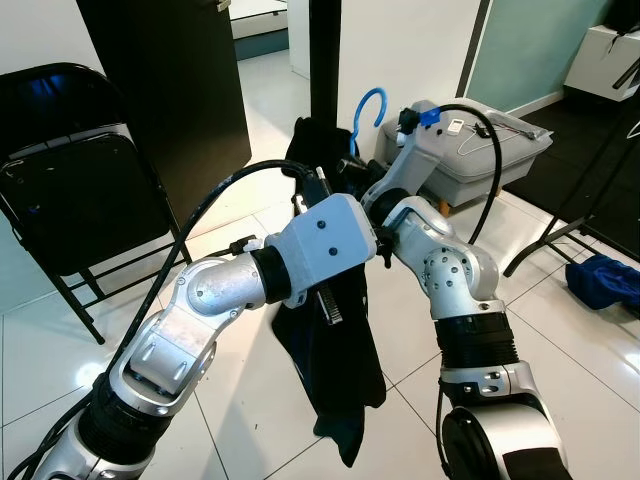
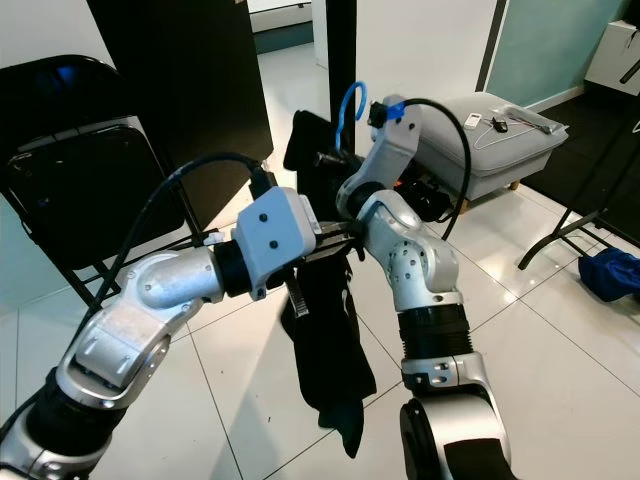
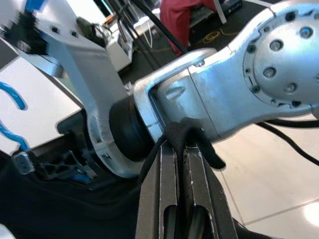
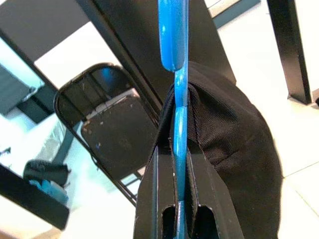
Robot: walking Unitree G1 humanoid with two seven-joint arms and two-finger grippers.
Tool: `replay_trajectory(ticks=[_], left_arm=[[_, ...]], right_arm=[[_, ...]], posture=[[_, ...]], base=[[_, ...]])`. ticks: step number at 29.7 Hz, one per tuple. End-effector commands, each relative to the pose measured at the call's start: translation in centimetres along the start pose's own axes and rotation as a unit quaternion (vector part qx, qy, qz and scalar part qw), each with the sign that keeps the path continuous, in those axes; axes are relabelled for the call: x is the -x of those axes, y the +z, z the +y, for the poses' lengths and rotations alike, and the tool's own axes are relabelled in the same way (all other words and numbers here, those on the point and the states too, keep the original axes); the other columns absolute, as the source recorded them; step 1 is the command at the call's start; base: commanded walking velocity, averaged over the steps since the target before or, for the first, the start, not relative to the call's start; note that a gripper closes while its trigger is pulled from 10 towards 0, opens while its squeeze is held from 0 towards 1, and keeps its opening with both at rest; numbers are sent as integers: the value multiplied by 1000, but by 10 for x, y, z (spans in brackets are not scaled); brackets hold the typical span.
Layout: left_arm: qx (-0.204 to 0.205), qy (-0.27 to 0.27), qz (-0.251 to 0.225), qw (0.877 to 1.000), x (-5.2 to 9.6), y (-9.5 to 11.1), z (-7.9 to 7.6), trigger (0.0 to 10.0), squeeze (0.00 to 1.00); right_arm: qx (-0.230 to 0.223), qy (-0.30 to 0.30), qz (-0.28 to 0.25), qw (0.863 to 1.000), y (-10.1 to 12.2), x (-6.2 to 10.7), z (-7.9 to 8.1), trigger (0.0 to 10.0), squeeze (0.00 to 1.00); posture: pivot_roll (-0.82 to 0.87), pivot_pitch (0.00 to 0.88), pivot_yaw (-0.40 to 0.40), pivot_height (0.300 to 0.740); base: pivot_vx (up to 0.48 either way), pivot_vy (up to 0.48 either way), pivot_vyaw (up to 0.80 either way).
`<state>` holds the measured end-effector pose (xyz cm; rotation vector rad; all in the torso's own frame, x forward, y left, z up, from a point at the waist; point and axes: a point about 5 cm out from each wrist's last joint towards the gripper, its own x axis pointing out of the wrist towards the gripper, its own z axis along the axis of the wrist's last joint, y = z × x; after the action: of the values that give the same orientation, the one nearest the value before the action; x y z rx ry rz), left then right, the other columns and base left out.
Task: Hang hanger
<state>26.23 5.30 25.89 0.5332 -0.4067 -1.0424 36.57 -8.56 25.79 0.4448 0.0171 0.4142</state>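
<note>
Holding a blue hanger (image 4: 178, 124) between our right gripper (image 4: 179, 199), we see the two black fingers pressed against the hanger's thin neck, pinching it. A black garment (image 1: 335, 350) is draped over the hanger and hangs down through the centre of the head views, its tail reaching the white tiled floor (image 1: 240, 390) in the lower middle. The hanger's blue hook (image 1: 370, 105) rises just above centre, beside a black vertical post (image 1: 325, 60) at the top middle.

Our left gripper (image 3: 182, 164) is in the middle of the frame, close against the right arm. Its fingers are nearly together, nipping a fold of black fabric at their tips.

A black folding chair (image 1: 70, 170) stands at the upper left. A grey storage box (image 1: 490, 150) sits at the upper right, and a blue cloth (image 1: 605, 280) lies on the floor at the right edge.
</note>
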Motion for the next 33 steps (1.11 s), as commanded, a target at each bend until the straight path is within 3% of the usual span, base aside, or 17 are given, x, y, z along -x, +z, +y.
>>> replay_trajectory(ticks=[1,2,8,13,18,20,21,22,25,26,28,29,30,31,32,33], left_arm=[[14,-15,6,1000,0,-1,-8,10000,361],[31,-19,11,999,0,-4,-11,10000,1000],[34,-9,24,999,-1,-8,-12,10000,1000],[48,-49,19,997,5,-2,-16,10000,1000],[50,-40,5,998,10,4,-9,10000,1000],[50,-26,0,998,14,7,-2,10000,1000],[48,-16,-1,999,17,8,4,10000,1000],[48,-16,-1,999,17,8,4,10000,1000],[42,10,-5,999,25,11,18,10000,1000],[42,10,-5,999,25,11,18,10000,1000],[39,19,1,999,33,11,26,10000,1000],[39,19,1,999,33,11,26,10000,1000],[39,19,5,999,38,10,29,10000,525],[38,19,9,999,41,10,32,10000,153],[38,21,11,999,46,10,35,10000,0],[38,21,11,999,46,10,35,10000,0]], right_arm=[[15,12,3,1000,1,1,0,10000,0],[25,14,3,1000,5,2,-4,10000,0],[34,28,6,999,11,5,-7,10000,0],[27,142,41,989,19,21,-11,10000,0],[56,192,62,978,24,34,-19,10000,0],[92,239,83,963,25,45,-25,10000,0],[124,275,100,948,25,56,-29,10000,0],[124,275,100,948,25,56,-29,10000,0],[173,341,142,913,27,79,-42,10000,0],[173,341,142,913,27,79,-42,10000,0],[203,361,160,896,36,90,-53,10000,0],[203,361,160,896,36,90,-53,10000,0],[211,370,164,890,42,95,-57,10000,0],[215,377,165,886,47,98,-60,10000,0],[217,385,165,882,52,102,-62,10000,0],[217,385,165,882,52,102,-62,10000,0]], posture=[[-16,30,21,740],[-19,31,23,740],[-19,31,20,740],[-14,31,17,740],[-16,31,14,740],[-21,32,13,740],[-23,30,10,740],[-23,30,10,740],[-23,30,10,740],[-23,30,10,740],[-32,29,6,740],[-32,29,6,740],[-35,30,5,740],[-35,30,5,740],[-36,29,5,740],[-36,29,5,740]], base=[[0,0,0],[0,0,0],[0,0,0],[0,0,0],[0,0,0],[0,0,0],[0,0,0],[0,0,0],[0,0,0],[0,0,0],[0,0,0],[0,0,0],[0,0,0],[0,0,0],[0,0,0],[0,0,0]])
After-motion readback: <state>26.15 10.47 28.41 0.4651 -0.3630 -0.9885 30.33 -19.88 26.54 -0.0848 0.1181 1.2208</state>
